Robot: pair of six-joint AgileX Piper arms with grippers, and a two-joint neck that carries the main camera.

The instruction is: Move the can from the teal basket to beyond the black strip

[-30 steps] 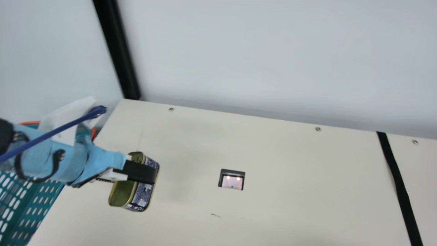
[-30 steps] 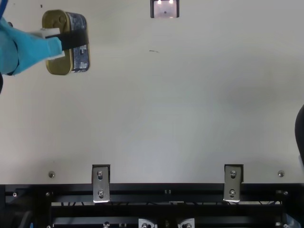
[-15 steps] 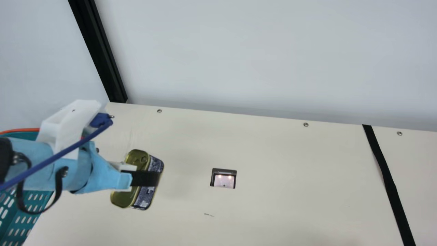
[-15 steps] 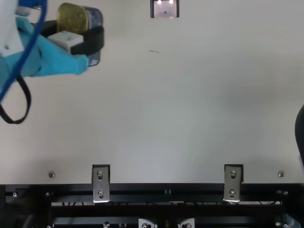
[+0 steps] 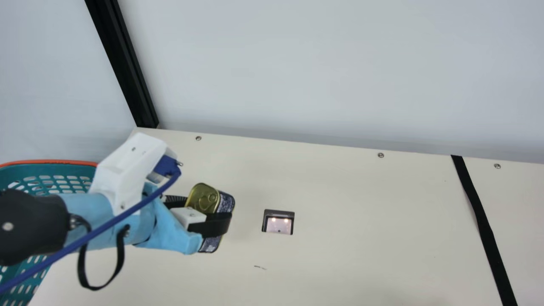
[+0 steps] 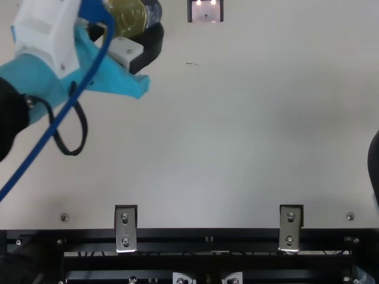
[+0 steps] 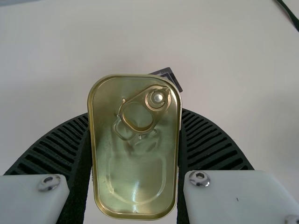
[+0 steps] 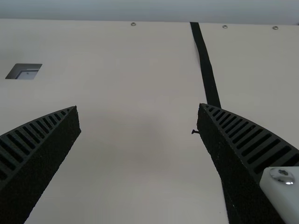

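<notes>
"where's the flat gold-lidded metal can (image 5: 203, 199)?"
"clamped in the black left gripper (image 5: 218, 209), its side partly hidden, outside the cut-off teal plastic basket (image 5: 46, 169)."
"black right gripper (image 8: 138, 112)?"
"fingers apart."

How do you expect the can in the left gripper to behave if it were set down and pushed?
The can looks like rigid metal, so it should likely keep its shape. Its flat lid and flat-sided, rounded-corner form suggest it would slide rather than roll. Stood on a narrow side, it might tip more easily than lying flat.
</notes>
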